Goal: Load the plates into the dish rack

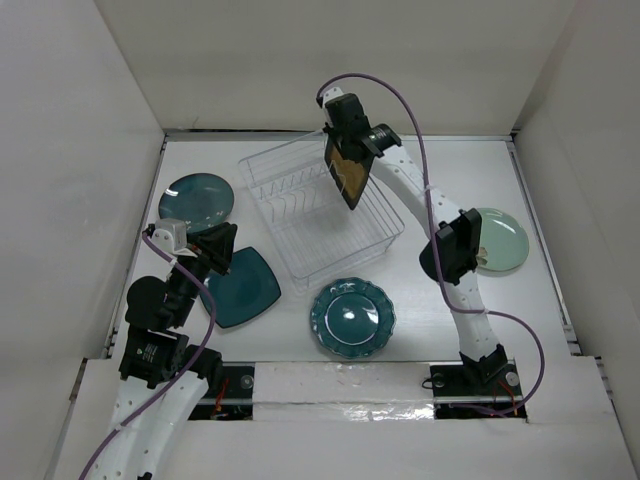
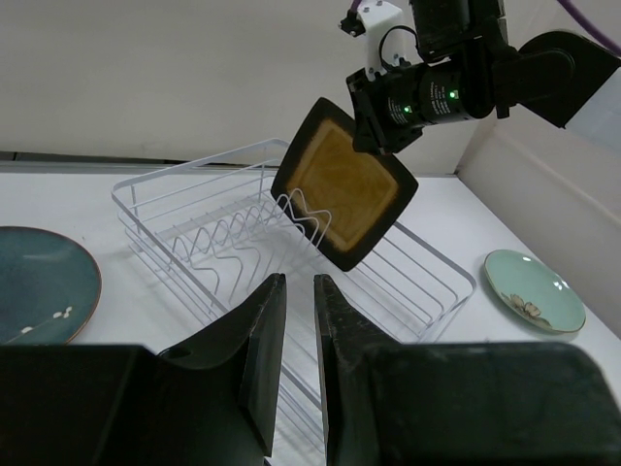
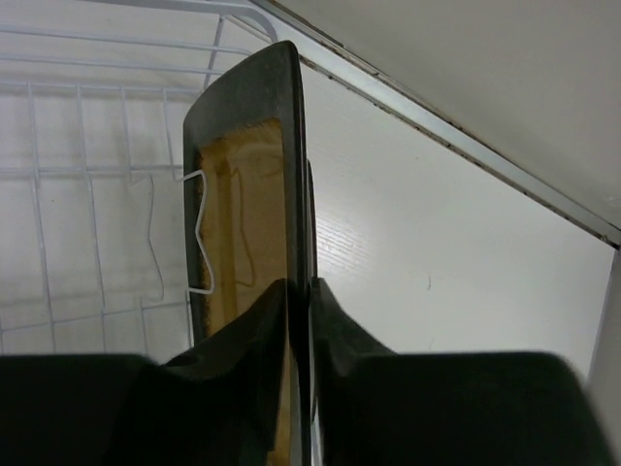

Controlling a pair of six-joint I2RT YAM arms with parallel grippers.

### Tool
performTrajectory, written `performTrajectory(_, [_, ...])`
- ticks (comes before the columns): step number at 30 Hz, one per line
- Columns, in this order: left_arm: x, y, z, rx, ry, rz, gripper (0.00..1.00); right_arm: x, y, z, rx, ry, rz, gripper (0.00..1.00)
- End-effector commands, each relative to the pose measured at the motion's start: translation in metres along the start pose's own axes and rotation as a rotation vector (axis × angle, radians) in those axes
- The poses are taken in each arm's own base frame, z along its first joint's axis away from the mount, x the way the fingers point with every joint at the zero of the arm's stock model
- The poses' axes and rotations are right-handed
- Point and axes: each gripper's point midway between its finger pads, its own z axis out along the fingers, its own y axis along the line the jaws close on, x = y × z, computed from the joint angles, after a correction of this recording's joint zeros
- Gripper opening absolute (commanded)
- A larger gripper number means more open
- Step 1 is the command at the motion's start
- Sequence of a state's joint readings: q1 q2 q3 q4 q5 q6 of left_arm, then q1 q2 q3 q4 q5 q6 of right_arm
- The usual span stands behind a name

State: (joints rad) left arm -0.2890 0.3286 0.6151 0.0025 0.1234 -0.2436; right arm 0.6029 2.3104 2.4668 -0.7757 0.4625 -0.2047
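My right gripper (image 1: 345,150) is shut on the upper edge of the black-rimmed, tan-centred rectangular plate (image 1: 350,180). It holds the plate on edge and tilted over the right part of the clear wire dish rack (image 1: 300,240). In the right wrist view the plate (image 3: 243,194) sits between my fingers (image 3: 299,283), with a tine crossing its left rim. My left gripper (image 1: 225,245) is slightly open and empty above the square teal plate (image 1: 245,288). In its view the jaws (image 2: 299,282) point at the rack (image 2: 184,170) and the held plate (image 2: 344,184).
A round teal plate (image 1: 197,200) lies left of the rack. A scalloped teal plate (image 1: 352,318) lies in front of it. A small pale green plate (image 1: 500,240) lies at the right, partly under my right arm. White walls enclose the table.
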Motion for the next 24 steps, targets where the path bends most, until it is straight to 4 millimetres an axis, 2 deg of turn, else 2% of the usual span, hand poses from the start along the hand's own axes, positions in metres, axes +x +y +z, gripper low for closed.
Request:
performTrajectory(1, [-0.016, -0.008, 0.000, 0.030, -0.049, 0.008, 0.15, -0.029, -0.007, -0.017, 0.024, -0.095, 0.029, 0.26])
performTrajectory(2, [-0.016, -0.009, 0.000, 0.033, -0.048, 0.007, 0.15, -0.028, -0.008, -0.016, 0.034, -0.093, 0.030, 0.38])
performTrajectory(5, [-0.018, -0.008, -0.001, 0.029, -0.055, 0.008, 0.16, -0.036, -0.011, -0.022, 0.034, -0.122, 0.060, 0.52])
performTrajectory(10, [-0.018, -0.008, -0.001, 0.028, -0.056, 0.008, 0.16, -0.049, -0.016, -0.035, 0.021, -0.173, 0.113, 0.54])
performTrajectory(11, [-0.018, -0.007, -0.001, 0.025, -0.054, 0.008, 0.16, -0.055, -0.021, -0.044, 0.021, -0.193, 0.129, 0.55])
performTrajectory(13, [-0.016, -0.008, 0.000, 0.030, -0.049, 0.008, 0.15, -0.056, -0.019, -0.049, 0.001, -0.208, 0.155, 0.55])
performTrajectory(14, [-0.016, -0.008, -0.001, 0.031, -0.051, 0.008, 0.16, -0.066, -0.026, -0.066, -0.017, -0.247, 0.181, 0.55])
performTrajectory(15, [-0.017, -0.008, -0.001, 0.030, -0.053, 0.007, 0.16, -0.073, -0.033, -0.073, -0.018, -0.280, 0.224, 0.55])
performTrajectory(16, [-0.017, -0.007, -0.001, 0.026, -0.052, 0.006, 0.16, -0.064, -0.029, -0.073, -0.035, -0.268, 0.228, 0.55])
performTrajectory(17, [-0.016, -0.008, 0.000, 0.027, -0.050, 0.006, 0.15, -0.064, -0.034, -0.079, -0.043, -0.283, 0.248, 0.56])
performTrajectory(18, [-0.017, -0.008, -0.001, 0.029, -0.051, 0.007, 0.16, -0.081, -0.051, -0.105, -0.057, -0.359, 0.309, 0.56])
performTrajectory(19, [-0.016, -0.008, 0.000, 0.030, -0.049, 0.006, 0.15, -0.065, -0.043, -0.103, -0.076, -0.338, 0.312, 0.56])
performTrajectory(21, [-0.017, -0.007, -0.001, 0.024, -0.051, 0.008, 0.16, -0.068, -0.064, -0.118, -0.070, -0.406, 0.383, 0.56])
performTrajectory(22, [-0.016, -0.007, -0.001, 0.026, -0.051, 0.008, 0.15, -0.074, -0.083, -0.148, -0.070, -0.472, 0.452, 0.56])
performTrajectory(23, [-0.016, -0.007, -0.001, 0.026, -0.051, 0.006, 0.16, -0.045, -0.079, -0.137, -0.067, -0.425, 0.463, 0.47])
performTrajectory(24, [-0.016, -0.007, 0.000, 0.027, -0.049, 0.006, 0.16, -0.044, -0.089, -0.144, -0.066, -0.471, 0.538, 0.30])
